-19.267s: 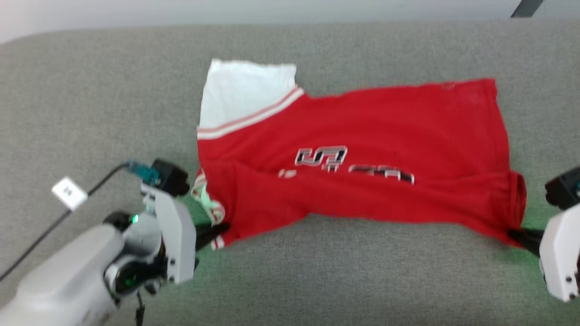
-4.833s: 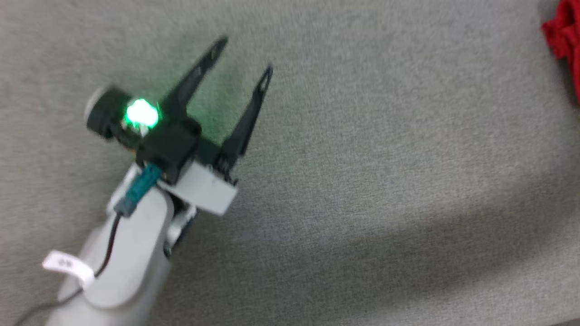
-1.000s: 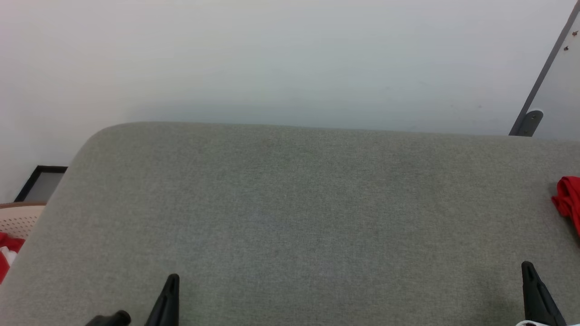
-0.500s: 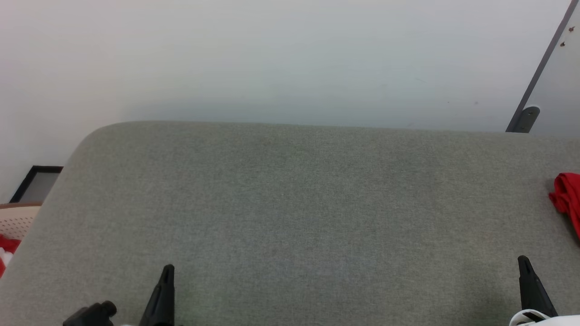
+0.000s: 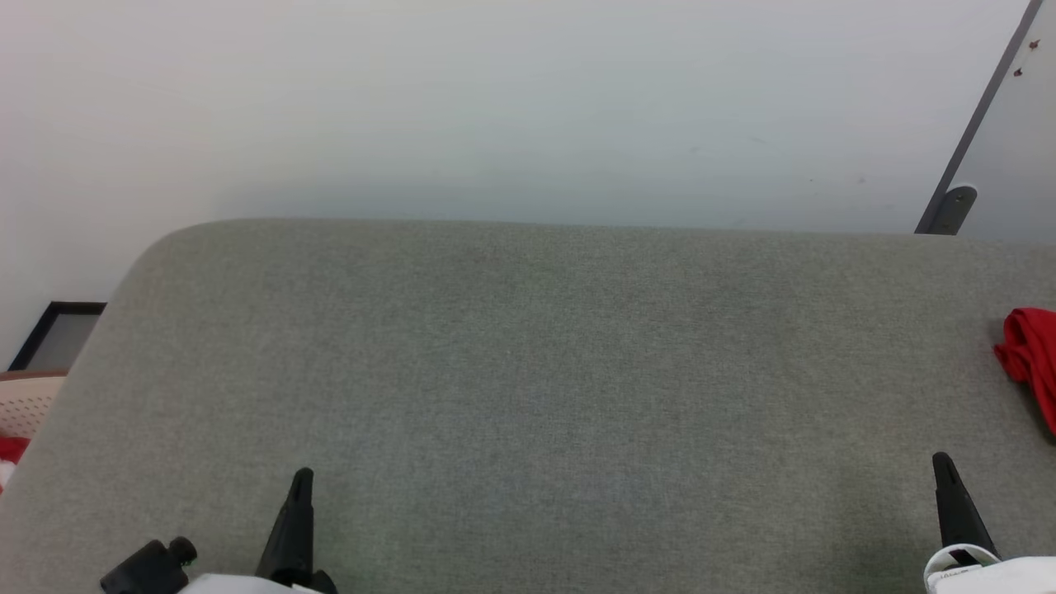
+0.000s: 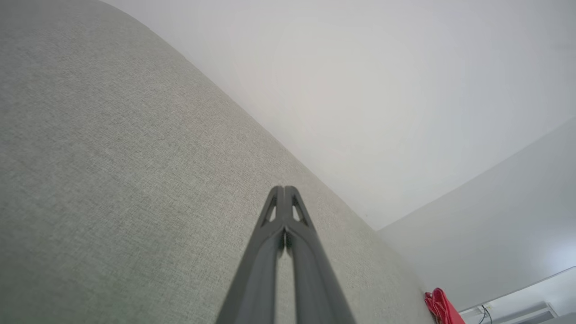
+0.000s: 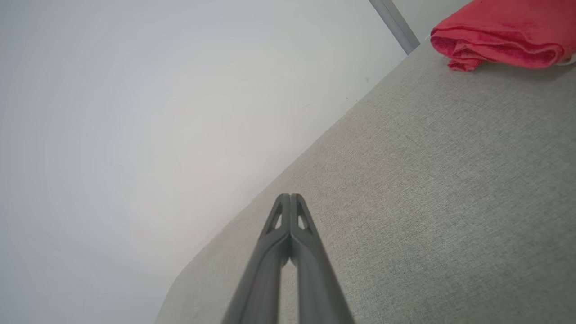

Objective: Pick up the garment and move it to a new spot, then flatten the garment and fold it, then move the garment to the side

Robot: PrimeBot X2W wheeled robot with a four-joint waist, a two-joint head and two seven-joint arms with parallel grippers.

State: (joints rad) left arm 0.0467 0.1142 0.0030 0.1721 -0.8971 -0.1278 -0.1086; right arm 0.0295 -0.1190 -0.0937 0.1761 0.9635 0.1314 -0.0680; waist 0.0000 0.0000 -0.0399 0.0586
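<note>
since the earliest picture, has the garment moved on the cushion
Yes, rightward. The garment lay spread across the middle of the grey cushion; now it sits folded far to the right on it, below the metal post.

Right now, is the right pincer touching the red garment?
Apart. The right wrist view shows bare grey cushion between the shut right pincer and the folded garment at upper right.

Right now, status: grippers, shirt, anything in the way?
Both shut and empty: left gripper, right gripper, over the grey cushion. The shirt lies folded at its right side. No obstruction seen.
</note>
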